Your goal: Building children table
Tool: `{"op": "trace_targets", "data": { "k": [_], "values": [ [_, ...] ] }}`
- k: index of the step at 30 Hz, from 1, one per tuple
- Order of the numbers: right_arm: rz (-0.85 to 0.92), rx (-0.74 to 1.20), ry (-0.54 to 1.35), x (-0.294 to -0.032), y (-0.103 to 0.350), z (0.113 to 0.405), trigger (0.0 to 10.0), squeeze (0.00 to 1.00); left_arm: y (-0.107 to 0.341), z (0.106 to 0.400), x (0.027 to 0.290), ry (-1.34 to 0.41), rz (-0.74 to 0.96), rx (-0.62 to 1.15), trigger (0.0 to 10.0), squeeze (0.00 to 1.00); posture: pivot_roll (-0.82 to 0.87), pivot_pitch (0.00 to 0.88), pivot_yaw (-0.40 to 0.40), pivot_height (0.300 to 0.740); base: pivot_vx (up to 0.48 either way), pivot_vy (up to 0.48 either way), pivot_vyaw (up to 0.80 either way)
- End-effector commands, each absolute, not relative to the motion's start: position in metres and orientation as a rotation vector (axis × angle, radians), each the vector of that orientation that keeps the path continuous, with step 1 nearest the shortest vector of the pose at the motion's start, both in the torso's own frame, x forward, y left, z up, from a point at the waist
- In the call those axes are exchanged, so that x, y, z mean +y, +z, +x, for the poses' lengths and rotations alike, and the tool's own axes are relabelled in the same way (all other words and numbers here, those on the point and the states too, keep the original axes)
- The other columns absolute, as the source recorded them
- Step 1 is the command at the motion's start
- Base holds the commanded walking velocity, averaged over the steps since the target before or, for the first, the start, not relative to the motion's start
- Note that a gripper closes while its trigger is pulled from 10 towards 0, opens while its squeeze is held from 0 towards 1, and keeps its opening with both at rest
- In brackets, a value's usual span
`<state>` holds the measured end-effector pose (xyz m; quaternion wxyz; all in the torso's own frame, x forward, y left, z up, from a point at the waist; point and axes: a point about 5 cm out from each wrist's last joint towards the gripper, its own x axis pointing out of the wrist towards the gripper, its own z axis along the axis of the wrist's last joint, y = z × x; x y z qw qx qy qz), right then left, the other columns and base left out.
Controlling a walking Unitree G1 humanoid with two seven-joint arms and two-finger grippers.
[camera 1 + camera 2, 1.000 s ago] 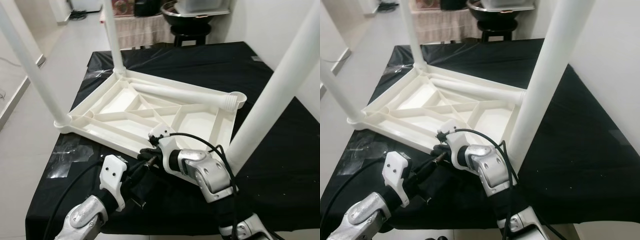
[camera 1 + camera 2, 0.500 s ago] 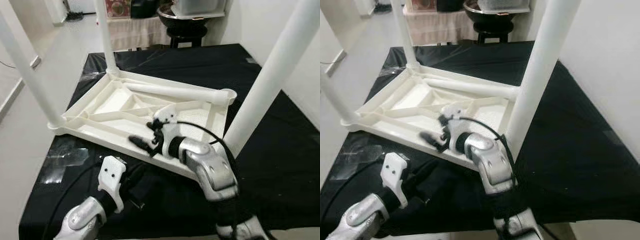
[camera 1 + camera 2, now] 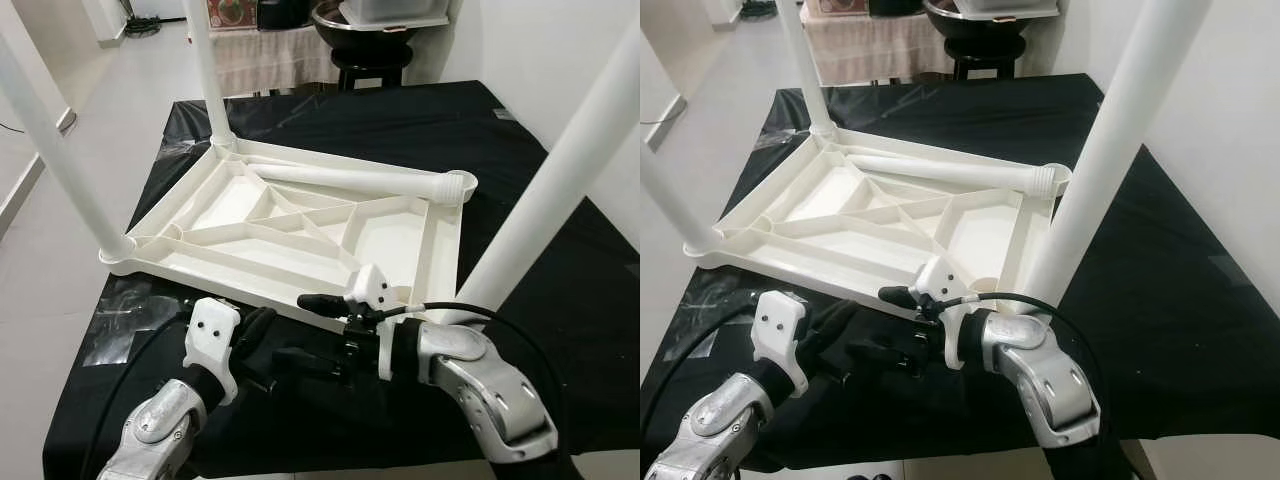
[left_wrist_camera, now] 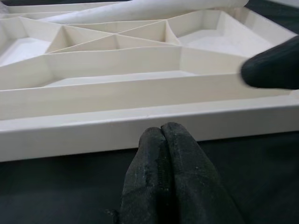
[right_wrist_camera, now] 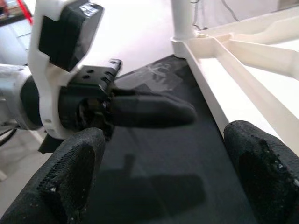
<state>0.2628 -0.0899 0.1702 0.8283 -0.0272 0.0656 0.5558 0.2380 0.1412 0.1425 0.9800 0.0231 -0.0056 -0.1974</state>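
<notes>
Black-covered work table [image 3: 520, 140] takes up most of the scene, pale floor [image 3: 40, 250] to the robot's left.

White plastic kids' table top [image 3: 290, 225] lies upside down on the black cover, ribbed underside up, roughly centre and angled. Three white legs stand upright in its corners: far-left leg [image 3: 208, 75], near-left leg [image 3: 60, 150], near-right leg [image 3: 560, 180]. A fourth leg [image 3: 350, 180] lies loose on its side along the far edge of the top, its flared end at the far-right corner socket [image 3: 460, 185], not stood up.

Crinkled clear plastic wrap [image 3: 125, 320] on the cover by the near-left corner. Behind the work table: a cloth-draped stand [image 3: 265, 50] and a dark round stool [image 3: 385, 60] with a bowl and a box on it.

Right gripper [image 3: 902, 325] reaches across in front of the near edge of the top, pointing toward the robot's left. Fingers [image 5: 74, 172] spread wide apart, nothing between them; upper finger tip just over the near rim, lower one above the black cover.

Left gripper [image 4: 161, 133] low above the cover just in front of the same near rim, fingers pressed together, holding nothing. Tips right at the rim wall; can't tell whether they touch. The two grippers are close, apart.
</notes>
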Motion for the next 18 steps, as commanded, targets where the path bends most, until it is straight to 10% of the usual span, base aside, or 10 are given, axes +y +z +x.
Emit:
{"op": "trace_targets", "data": {
  "k": [1,18],
  "values": [
    [-0.030,0.138,1.185,-0.091,0.168,0.256,10.0,0.00,0.134,0.241,0.146,-0.348,0.078,0.037,10.0,0.00,-0.01,0.150,0.018,0.740,0.000,0.000,0.00],
    [-0.079,0.343,1.292,-0.164,0.153,0.216,10.0,0.00,0.130,0.242,0.145,-0.350,0.077,0.060,10.0,0.00,-0.04,0.146,0.014,0.740,0.000,0.000,0.00]
  ]
}}
